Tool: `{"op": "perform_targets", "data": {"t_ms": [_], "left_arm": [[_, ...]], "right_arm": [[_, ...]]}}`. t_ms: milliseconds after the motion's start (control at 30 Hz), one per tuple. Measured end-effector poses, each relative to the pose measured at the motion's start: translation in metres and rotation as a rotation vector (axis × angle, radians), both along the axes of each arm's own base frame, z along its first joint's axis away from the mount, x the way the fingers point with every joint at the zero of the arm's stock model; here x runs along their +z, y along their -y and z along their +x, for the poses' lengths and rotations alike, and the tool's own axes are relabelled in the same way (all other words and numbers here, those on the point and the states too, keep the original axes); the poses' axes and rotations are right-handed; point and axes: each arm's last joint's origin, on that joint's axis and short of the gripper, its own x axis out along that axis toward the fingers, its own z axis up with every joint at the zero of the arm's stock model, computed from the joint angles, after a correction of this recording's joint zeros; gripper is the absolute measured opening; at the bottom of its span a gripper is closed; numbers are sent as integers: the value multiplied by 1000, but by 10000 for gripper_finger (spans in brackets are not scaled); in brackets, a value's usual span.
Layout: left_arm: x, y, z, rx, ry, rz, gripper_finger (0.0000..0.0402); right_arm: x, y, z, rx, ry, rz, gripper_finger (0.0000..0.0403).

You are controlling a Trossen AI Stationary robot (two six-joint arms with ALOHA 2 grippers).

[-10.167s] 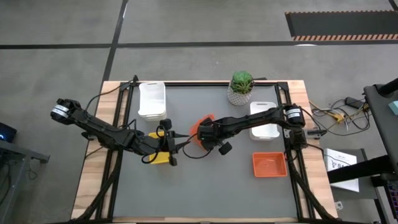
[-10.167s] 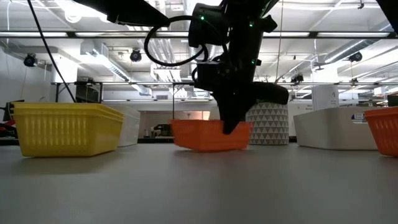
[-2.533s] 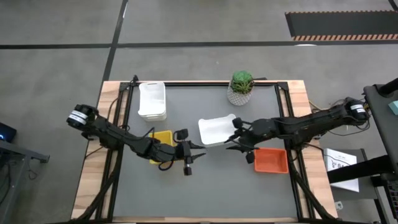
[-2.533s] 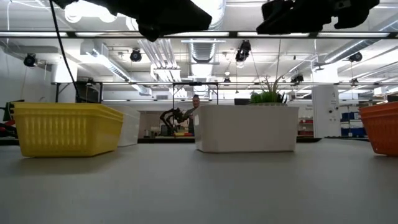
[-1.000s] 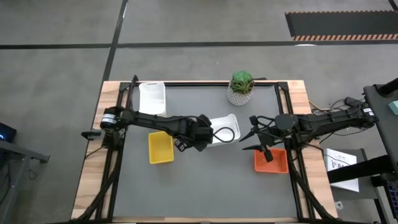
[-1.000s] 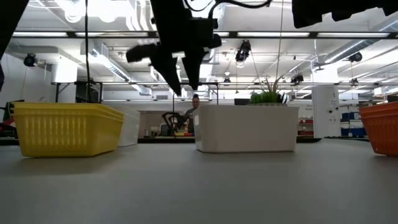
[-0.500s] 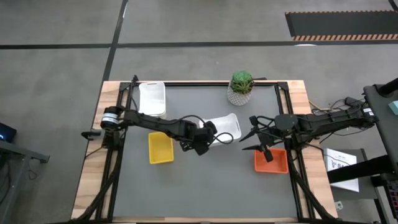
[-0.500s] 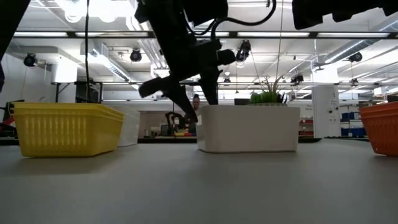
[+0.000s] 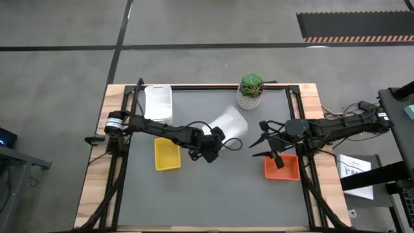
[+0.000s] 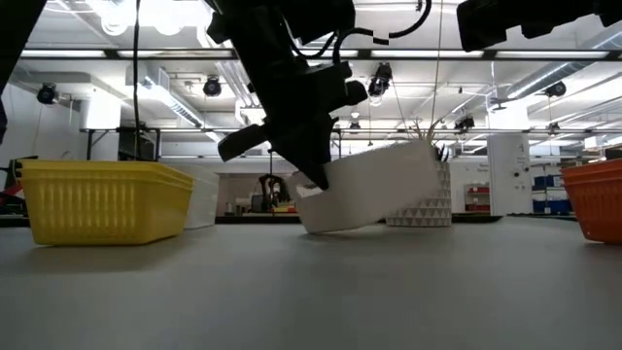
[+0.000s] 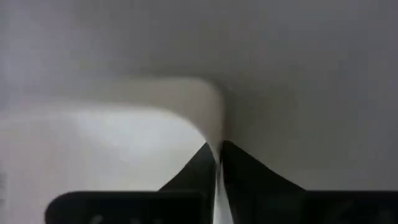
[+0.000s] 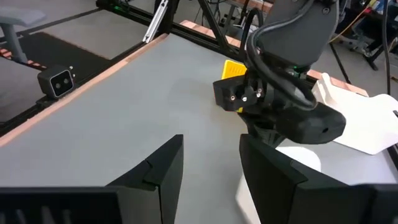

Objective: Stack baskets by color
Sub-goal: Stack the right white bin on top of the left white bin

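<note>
Slippage worries me: my left hand [image 9: 215, 138] is pinched shut on one thin wall of the white basket [image 9: 231, 121], tilted mid-counter with one end off the surface. Farther right, my right hand [image 9: 264, 144] hangs open and empty near the orange basket [image 9: 282, 167]; the plant [image 9: 251, 90] behind could get clipped.
</note>
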Motion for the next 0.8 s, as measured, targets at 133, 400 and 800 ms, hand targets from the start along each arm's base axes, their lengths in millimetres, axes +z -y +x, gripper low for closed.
{"op": "perform_targets", "data": {"t_ms": [133,400,800], "left_arm": [[1,2,0,0,4,0,3],[8,6,0,129,61,-9,0],[72,-5,-35,436,198,-128,0]], "right_arm": [[0,0,0,0,0,-1,151],[-1,0,0,-2,-12,4,151],[-3,0,-1,-7,-32,12,151]]}}
